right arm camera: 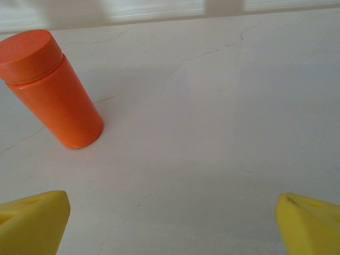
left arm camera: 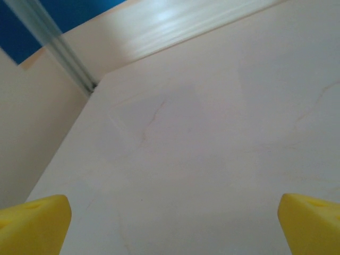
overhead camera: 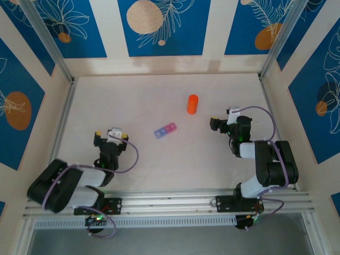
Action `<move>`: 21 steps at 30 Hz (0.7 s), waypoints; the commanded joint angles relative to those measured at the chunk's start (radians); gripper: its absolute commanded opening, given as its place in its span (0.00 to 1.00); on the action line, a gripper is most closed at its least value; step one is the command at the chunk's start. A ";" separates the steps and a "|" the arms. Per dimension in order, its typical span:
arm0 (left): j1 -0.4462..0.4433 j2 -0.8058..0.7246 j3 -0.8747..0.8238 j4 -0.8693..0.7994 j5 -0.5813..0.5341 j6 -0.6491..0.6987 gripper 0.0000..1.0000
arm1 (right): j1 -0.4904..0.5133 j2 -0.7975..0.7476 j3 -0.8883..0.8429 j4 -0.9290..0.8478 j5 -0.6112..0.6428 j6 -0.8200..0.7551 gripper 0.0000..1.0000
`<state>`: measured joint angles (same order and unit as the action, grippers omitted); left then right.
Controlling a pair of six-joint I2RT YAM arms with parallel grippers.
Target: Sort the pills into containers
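Observation:
The containers [overhead camera: 165,130], a short strip of joined blue, purple and pink boxes, lie on the table near its middle. The pills are out of view. My left gripper [overhead camera: 111,134] is in the air at the near left, well to the left of the strip. It stands open, its yellow fingertips [left arm camera: 33,225] wide apart over bare table [left arm camera: 202,159]. My right gripper [overhead camera: 222,119] is at the right, also open, with nothing between its yellow fingertips [right arm camera: 32,222]. From the right wrist, tabletop and an orange bottle show beyond the right gripper's fingertips.
An orange cylindrical bottle [overhead camera: 192,104] with its cap on stands behind the strip; it sits ahead and left of the right gripper as the bottle [right arm camera: 53,87]. Pale walls [overhead camera: 159,65] and metal corner posts [left arm camera: 69,58] ring the table.

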<state>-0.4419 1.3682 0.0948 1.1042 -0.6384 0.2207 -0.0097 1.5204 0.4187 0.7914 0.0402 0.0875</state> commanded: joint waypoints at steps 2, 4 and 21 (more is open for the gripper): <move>0.005 0.108 0.043 0.274 0.115 0.103 0.99 | -0.003 0.000 0.005 -0.005 -0.012 0.005 0.99; 0.015 0.135 0.031 0.303 0.150 0.108 0.99 | -0.003 0.000 0.005 -0.004 -0.013 0.006 0.99; 0.239 0.254 0.076 0.292 0.466 -0.047 0.99 | -0.003 -0.001 0.005 -0.005 -0.013 0.005 0.99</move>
<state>-0.2409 1.5906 0.1436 1.3682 -0.2760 0.2413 -0.0097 1.5204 0.4187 0.7910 0.0402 0.0875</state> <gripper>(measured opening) 0.994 0.988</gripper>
